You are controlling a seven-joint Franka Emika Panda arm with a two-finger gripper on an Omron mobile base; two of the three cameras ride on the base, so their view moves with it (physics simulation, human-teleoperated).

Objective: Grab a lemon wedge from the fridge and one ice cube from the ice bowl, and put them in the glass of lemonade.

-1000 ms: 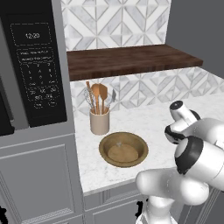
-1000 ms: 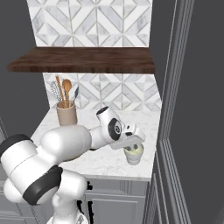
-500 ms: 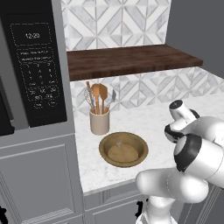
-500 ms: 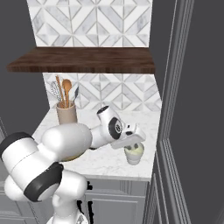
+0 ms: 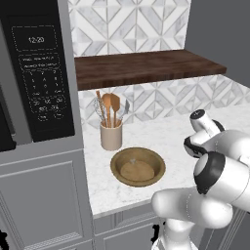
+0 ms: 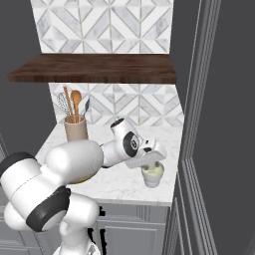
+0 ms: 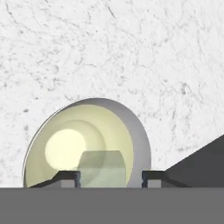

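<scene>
The glass of lemonade point(image 7: 87, 144) stands on the white marble counter near its right end, seen from above in the hand view and also as the glass point(image 6: 152, 175) in the right base view. My gripper point(image 7: 110, 176) hangs just above its mouth. A pale translucent ice cube point(image 7: 103, 168) sits between the fingertips over the lemonade. The right fingertip point(image 7: 151, 175) stands clear of the cube, so the gripper is open. The ice bowl point(image 5: 137, 167), brown and wooden, rests to the left on the counter. The lemon wedge is hidden. The dark grey fridge point(image 6: 224, 124) rises right of the counter.
A beige utensil holder point(image 5: 111, 135) with wooden spoons stands behind the bowl. A dark wooden shelf point(image 5: 146, 68) hangs over the counter. A black microwave point(image 5: 41, 83) sits at the left above grey cabinets. The counter's front edge point(image 6: 114, 199) runs close to the glass.
The arm has hardly moved; the hand stays just over the glass of lemonade.
</scene>
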